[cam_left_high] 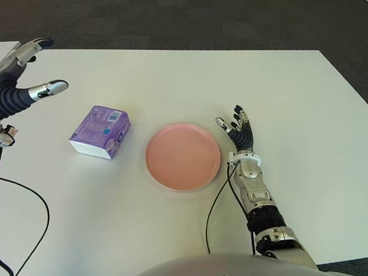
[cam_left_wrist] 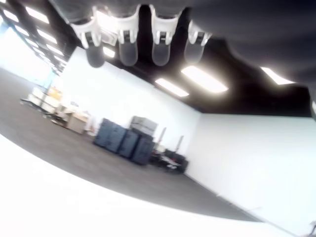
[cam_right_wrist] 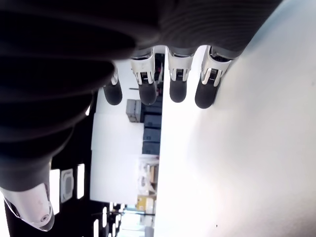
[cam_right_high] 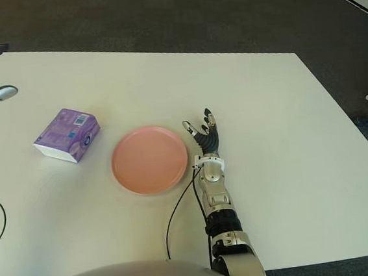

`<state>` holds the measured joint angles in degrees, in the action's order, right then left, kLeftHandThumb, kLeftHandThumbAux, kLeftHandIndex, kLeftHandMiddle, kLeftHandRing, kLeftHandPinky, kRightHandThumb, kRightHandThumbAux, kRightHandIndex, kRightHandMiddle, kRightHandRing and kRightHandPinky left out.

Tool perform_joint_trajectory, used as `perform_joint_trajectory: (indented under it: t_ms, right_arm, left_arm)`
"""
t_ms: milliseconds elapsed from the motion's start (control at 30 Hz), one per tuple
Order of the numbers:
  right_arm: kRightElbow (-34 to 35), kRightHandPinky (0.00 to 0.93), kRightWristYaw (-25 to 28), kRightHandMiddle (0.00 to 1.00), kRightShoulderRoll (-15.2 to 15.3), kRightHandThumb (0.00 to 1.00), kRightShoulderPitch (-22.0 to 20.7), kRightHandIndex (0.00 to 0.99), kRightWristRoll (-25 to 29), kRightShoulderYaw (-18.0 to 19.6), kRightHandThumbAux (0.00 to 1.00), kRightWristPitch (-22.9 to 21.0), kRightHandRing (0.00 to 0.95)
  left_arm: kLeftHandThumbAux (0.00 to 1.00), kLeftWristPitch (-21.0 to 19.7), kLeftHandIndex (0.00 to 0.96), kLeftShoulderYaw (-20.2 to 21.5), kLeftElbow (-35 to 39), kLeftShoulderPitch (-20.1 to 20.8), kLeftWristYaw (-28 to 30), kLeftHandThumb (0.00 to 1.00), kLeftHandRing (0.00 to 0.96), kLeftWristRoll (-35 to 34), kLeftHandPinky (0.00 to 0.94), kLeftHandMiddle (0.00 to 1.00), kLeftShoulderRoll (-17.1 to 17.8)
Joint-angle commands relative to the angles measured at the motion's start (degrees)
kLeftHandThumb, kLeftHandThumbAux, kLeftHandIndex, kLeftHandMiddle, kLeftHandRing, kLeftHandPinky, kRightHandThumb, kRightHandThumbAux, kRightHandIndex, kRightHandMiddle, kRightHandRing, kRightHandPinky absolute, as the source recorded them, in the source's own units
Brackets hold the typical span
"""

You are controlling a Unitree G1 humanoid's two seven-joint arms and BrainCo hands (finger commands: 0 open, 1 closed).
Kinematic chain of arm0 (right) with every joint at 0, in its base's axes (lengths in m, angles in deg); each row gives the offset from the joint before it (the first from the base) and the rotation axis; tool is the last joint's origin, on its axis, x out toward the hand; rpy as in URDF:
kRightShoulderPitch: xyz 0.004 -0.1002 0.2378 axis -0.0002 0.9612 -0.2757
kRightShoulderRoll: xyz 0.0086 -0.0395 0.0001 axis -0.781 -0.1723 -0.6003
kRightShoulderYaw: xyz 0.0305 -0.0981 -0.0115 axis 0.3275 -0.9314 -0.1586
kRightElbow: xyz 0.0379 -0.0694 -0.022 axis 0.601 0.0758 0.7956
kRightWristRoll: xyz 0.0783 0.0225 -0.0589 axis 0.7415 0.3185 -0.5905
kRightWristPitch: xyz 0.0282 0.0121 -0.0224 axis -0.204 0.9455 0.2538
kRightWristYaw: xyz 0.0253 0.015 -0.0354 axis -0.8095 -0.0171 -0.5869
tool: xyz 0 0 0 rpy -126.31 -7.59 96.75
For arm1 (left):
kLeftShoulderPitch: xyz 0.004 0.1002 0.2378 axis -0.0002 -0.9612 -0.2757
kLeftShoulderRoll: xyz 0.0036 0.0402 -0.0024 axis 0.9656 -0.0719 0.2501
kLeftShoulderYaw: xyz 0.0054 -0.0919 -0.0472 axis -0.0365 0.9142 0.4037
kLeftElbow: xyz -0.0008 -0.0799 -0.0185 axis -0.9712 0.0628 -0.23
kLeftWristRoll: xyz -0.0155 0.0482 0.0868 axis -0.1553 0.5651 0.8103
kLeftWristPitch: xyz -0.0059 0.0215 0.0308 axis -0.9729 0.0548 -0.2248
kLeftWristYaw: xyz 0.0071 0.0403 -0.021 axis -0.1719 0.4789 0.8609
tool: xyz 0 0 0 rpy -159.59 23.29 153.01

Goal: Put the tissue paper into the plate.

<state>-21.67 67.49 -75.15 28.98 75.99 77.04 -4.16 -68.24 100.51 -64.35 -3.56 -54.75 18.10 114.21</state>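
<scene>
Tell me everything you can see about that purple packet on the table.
The tissue pack is a small, block-shaped packet in glossy purple wrapping that looks like plastic film, with a pale blue label on top and white showing along its near edge. It looks sealed. It lies flat on the white table, turned at an angle, just to the left of the pink plate with a gap between them. Nothing holds it: the left hand hovers open up and to its left.

White table (cam_left_high: 314, 132) on dark grey carpet (cam_left_high: 159, 16); ceiling strip lights (cam_left_wrist: 205, 79) overhead.
</scene>
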Motion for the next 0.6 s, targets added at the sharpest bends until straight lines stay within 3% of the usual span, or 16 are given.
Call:
perform_joint_trajectory:
  t_ms: [33,233,600]
  right_arm:
    - [-5.87,0.089,1.33,0.042,-0.45,0.175,2.76,0.051,0.68,-0.12,0.661,-4.28,0.04]
    - [-6.17,0.082,0.71,0.037,-0.56,0.169,2.39,0.049,0.52,0.06,0.673,-4.0,0.037]
    - [-6.82,0.091,1.24,0.044,-0.26,0.175,2.19,0.053,0.93,0.32,0.671,-3.57,0.045]
  left_arm:
    - [0.193,9.32,0.0,-14.27,-21.69,5.95,-12.34,0.408,0.0,21.22,0.0,0.0,5.91]
    - [0.19,15.0,0.0,-19.43,-28.04,10.28,-16.26,0.369,0.0,26.1,0.0,0.0,7.77]
    - [0.136,24.02,0.0,-29.65,-42.03,20.12,-28.36,0.354,0.0,34.67,0.0,0.0,7.75]
